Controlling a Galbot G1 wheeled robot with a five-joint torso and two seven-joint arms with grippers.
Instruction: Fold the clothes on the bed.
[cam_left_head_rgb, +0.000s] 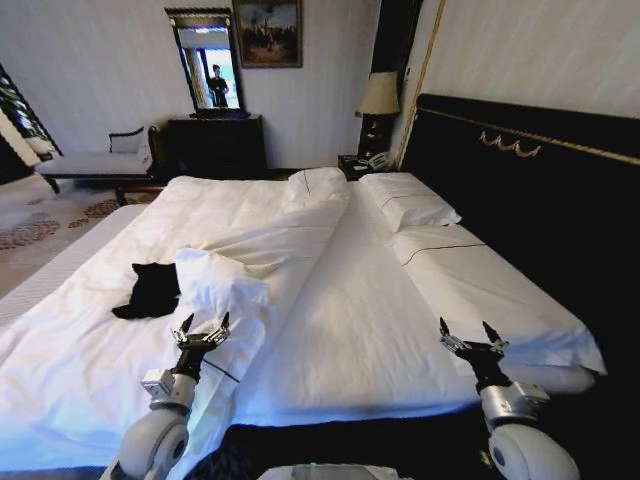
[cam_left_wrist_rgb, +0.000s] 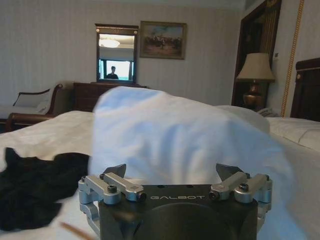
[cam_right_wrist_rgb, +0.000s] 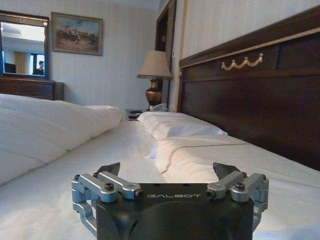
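Black soft fabric, the small crumpled garment we are to fold, lies in a heap on the left half of the large white-duveted double bed, near the bed's left side and just beside a raised fold of the white duvet. We judge no folding has begun: the cloth is bunched, not spread flat.

Our left pincer hovers above the duvet near the side of the bed closest to us, its fingers spread apart and holding nothing. It sits a little right of the garment and short of it. In the left wrist view that puffed duvet ridge rises straight ahead of the left pincer, with the black cloth off to one side. The ridge looks likely to crowd any reach from that side.

The middle of the bed is a broad flat stretch of white, which seems the best room for laying the garment out.

Our right pincer hangs over the right half of the mattress, well apart from the garment, fingers likewise open and empty. Beyond it lie white pillows and the dark wooden headboard, which closes off that side; the right wrist view shows the right pincer low over smooth sheet.
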